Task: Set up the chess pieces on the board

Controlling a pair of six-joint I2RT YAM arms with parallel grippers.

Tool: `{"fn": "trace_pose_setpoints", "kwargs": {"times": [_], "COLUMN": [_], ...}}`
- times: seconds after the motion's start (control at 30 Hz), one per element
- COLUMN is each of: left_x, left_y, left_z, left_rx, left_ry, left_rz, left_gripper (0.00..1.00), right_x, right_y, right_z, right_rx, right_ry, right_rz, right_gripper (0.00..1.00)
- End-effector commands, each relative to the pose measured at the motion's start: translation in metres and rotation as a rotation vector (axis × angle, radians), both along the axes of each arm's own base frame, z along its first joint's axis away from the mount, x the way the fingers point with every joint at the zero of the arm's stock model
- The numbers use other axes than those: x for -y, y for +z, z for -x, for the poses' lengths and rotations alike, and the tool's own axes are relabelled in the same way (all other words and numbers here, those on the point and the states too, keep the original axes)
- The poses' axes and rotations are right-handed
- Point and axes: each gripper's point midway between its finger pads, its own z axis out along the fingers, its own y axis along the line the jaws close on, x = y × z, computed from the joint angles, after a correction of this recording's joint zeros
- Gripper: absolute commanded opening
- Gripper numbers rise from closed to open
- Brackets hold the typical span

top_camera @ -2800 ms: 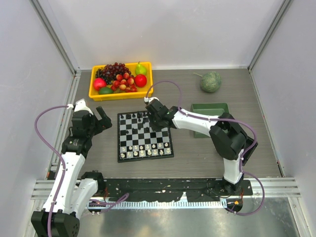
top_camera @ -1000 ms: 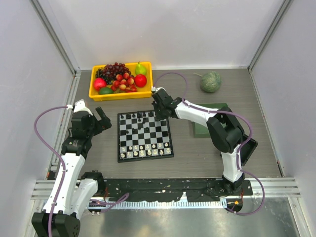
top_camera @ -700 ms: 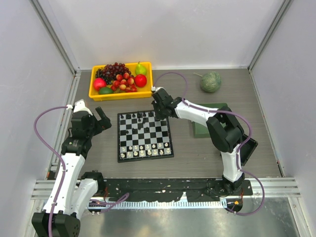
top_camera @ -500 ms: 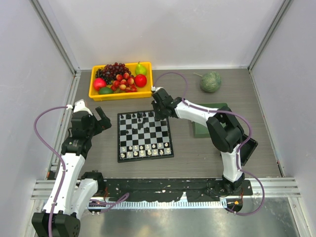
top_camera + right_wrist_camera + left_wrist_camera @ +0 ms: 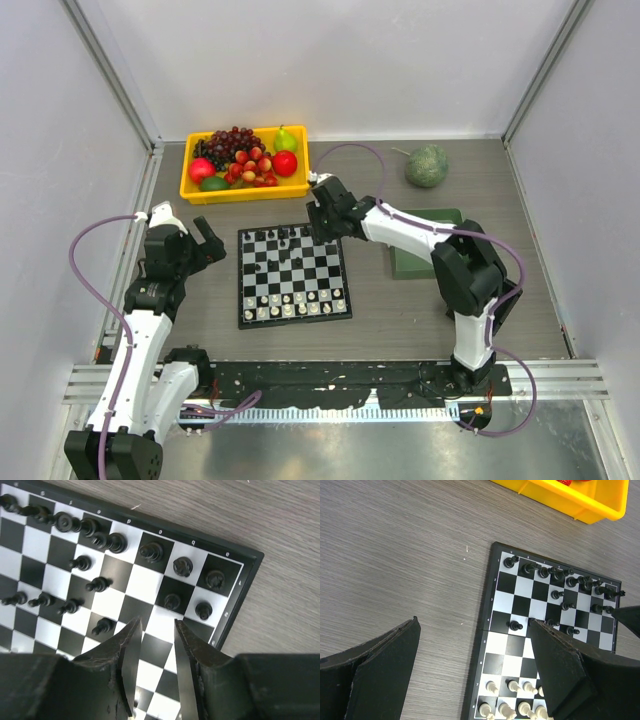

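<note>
Right wrist camera looks down past my right hand (image 5: 156, 625), whose 2 fingers stand a little apart with nothing between them, hovering above the far right corner of the board (image 5: 145, 584). My left hand (image 5: 473, 624) hangs wide open and empty over the table (image 5: 410, 555), just off the board's left edge. The board lies flat in the middle of the table, in front of the yellow fruit tray (image 5: 245, 190). On the near side the white pieces (image 5: 295, 303) stand in 2 tidy rows, so I judge that half done. On the far side the black pieces (image 5: 150, 552) fill the back row, though a few crowd or lean. The black pawns (image 5: 172, 600) are the unfinished part: 2 sit in the second row near the right corner and 1 more near its middle, while the others are scattered over rows further in, not in 1 line. By my reckoning the job is well past half, and what remains is lining up those pawns and straightening the back row.
</note>
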Motion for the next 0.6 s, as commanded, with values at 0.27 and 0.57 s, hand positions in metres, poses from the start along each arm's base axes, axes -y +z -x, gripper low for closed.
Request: {"fn": "trace_pose_setpoints", "kwargs": {"times": [0.27, 0.57], "left_x": [0.0, -0.002], "left_y": [0.011, 0.014], "left_z": [-0.004, -0.003], "left_rx": [0.042, 0.051], "left_ry": [-0.005, 0.001], "left_rz": [0.005, -0.002], "left_gripper": [0.99, 0.99], "right_x": [-0.034, -0.055], "right_y": [0.037, 0.016], "right_z": [0.039, 0.053], "right_rx": [0.055, 0.008], "right_ry": [0.092, 0.144], "right_rz": [-0.074, -0.051], "right_gripper": [0.43, 0.44]}}
